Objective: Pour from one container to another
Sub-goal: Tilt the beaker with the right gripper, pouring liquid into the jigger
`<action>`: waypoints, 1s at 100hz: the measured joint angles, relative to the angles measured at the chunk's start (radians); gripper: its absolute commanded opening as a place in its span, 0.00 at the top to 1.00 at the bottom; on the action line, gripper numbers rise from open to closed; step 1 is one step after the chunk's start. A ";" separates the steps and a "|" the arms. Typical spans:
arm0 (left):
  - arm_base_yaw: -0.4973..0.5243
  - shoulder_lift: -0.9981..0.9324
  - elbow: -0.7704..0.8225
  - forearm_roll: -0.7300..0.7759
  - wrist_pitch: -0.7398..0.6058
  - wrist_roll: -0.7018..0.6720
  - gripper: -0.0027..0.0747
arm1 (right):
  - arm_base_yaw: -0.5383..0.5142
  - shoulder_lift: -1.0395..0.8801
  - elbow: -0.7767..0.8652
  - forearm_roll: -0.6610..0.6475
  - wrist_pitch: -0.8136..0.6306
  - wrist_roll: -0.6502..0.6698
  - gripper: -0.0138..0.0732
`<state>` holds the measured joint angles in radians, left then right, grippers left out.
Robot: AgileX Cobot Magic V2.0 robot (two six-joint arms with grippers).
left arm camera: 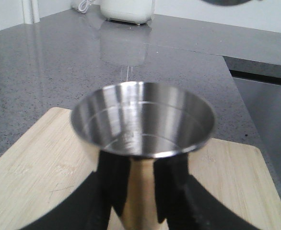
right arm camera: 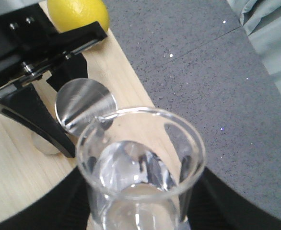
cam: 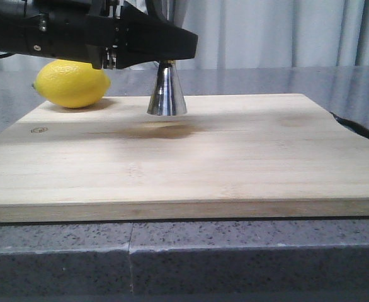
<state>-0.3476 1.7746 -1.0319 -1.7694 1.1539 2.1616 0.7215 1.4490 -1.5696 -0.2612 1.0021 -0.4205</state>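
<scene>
Closest to the right wrist camera, the clear glass beaker [right arm camera: 140,167] tilts toward the jigger in the right hand [right arm camera: 140,211], whose dark fingers clasp its lower body on both sides; its lipped rim hangs above the wooden board [right arm camera: 16,158], up off the surface, near the jigger's mouth. Just past that rim sits the steel jigger [right arm camera: 85,104], its round open top facing up. In the front view the jigger [cam: 167,91] is held upright above the wooden board [cam: 184,163], its lower cone clear of the wood. The left hand [cam: 165,47] reaches in level from the left, its black fingers closed around the jigger's upper part and narrow waist. The left wrist view shows the jigger's cup [left arm camera: 143,120] wide open, with black fingers [left arm camera: 114,184] pressed against each side below it. Farther back on the left, a lemon [cam: 71,83] lies on the board's far corner. Beyond stretches the grey speckled desk [cam: 285,78].
</scene>
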 measured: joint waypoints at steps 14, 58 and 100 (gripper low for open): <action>0.000 0.000 0.000 0.000 0.000 0.000 0.71 | 0.000 0.048 -0.030 -0.011 0.021 -0.062 0.51; 0.000 0.000 0.000 0.000 0.000 0.000 0.71 | 0.000 0.102 -0.043 -0.054 0.046 -0.231 0.51; 0.000 0.000 0.000 0.000 0.000 0.000 0.71 | 0.002 0.102 -0.043 -0.073 0.044 -0.314 0.51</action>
<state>-0.3476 1.7746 -1.0319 -1.7694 1.1539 2.1616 0.7238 1.5511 -1.6123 -0.3344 1.0464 -0.7344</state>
